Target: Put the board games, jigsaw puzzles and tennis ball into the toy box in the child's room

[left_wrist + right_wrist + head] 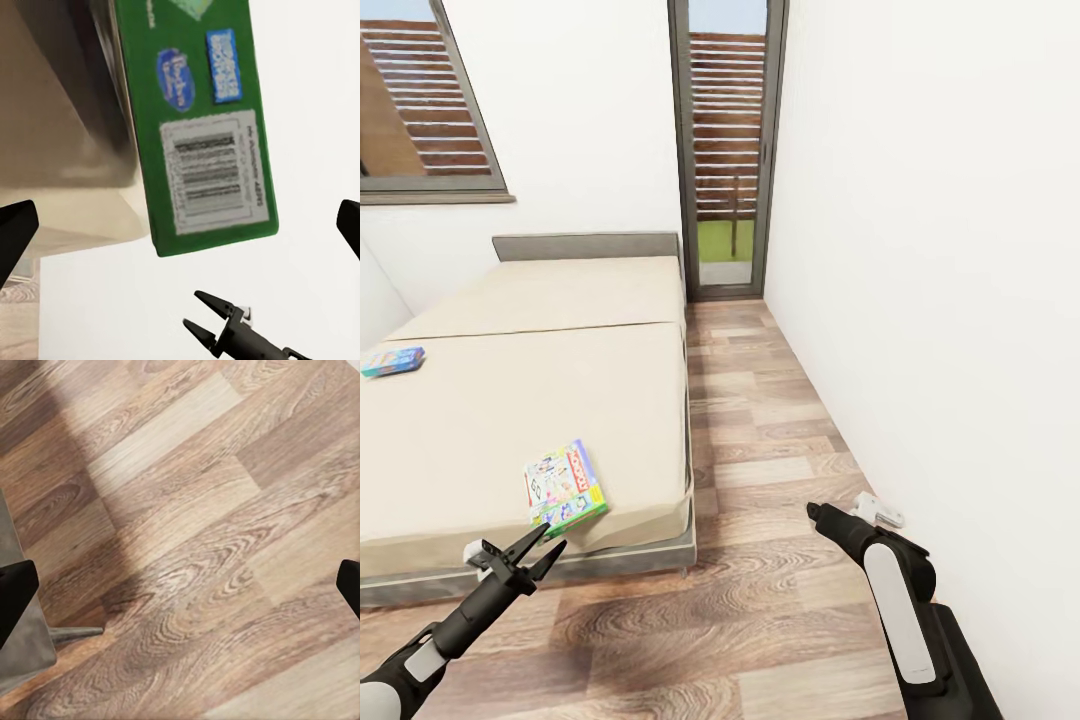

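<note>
The white board game [565, 486] lies flat at the bed's [510, 420] near corner, overhanging it, just ahead of the left gripper [542, 549], jaws wide and empty; stiff, light cardboard, probably best pinched across that overhanging edge.

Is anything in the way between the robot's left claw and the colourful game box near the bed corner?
No, nothing visible is. The left gripper hangs open just off the bed's near edge, and the board game lies right beyond it on bare mattress.
</note>
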{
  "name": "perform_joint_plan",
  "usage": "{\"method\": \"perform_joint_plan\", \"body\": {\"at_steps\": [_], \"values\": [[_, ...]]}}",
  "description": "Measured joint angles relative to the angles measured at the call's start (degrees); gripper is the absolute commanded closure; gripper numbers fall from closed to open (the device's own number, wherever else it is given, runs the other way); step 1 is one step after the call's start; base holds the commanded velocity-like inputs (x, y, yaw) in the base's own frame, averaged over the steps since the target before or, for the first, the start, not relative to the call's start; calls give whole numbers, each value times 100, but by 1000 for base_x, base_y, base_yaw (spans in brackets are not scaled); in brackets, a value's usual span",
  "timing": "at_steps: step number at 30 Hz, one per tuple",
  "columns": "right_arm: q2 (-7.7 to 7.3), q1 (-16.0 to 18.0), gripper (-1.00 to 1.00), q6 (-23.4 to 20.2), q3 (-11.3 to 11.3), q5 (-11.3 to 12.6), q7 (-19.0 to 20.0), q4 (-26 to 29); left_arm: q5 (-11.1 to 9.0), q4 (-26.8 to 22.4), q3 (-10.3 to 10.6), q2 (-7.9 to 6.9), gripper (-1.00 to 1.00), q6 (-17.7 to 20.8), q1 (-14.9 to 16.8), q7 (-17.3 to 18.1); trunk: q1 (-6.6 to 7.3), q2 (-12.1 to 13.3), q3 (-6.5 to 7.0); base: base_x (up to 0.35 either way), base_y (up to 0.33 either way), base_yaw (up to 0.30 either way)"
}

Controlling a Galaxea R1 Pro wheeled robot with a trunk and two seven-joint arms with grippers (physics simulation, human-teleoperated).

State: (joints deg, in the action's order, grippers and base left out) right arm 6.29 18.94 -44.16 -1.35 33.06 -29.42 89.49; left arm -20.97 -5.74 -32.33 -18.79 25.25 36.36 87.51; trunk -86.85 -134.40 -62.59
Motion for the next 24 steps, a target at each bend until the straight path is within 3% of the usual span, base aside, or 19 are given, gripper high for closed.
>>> {"method": "perform_joint_plan", "body": {"at_steps": [16, 24], "values": [[0, 0, -100, 0, 0, 0, 3, 0, 5, 0, -2, 1, -100, -2, 0, 0, 2, 0, 0, 58, 0, 0], [0, 0, -100, 0, 0, 0, 2, 0, 26, 4, 141, 1, -100, 40, -5, 16, 0, 0, -1, 43, 0, 0]]}}
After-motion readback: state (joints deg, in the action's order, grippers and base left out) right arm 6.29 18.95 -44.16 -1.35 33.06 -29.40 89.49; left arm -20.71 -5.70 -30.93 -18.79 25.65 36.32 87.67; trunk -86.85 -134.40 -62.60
